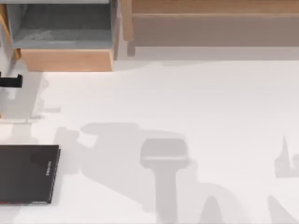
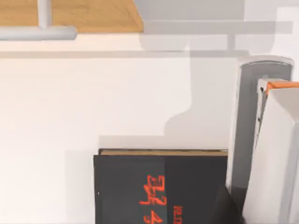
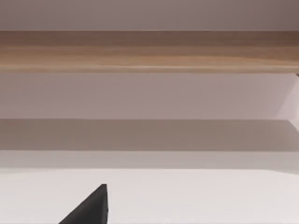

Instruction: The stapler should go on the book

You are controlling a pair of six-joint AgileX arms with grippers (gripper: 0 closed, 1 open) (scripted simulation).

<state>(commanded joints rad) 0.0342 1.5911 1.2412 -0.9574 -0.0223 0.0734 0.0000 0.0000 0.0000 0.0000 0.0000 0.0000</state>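
White table [image 1: 187, 93]: black book [image 1: 28, 173] lies flat at left edge. Stapler [image 2: 261, 140] hangs over it; gripper states cannot be told.

Black wedge-shaped tool [image 3: 88, 207] tip

White desk [image 1: 187, 93], plain surface. I see the black book [image 1: 28, 173] lying flat at the desk's near left edge, white lettering along its right side, thin red strip at its near end. A wooden drawer unit [image 1: 65, 59] sits at the far left; a long wooden shelf [image 1: 210, 18] runs along the far right.
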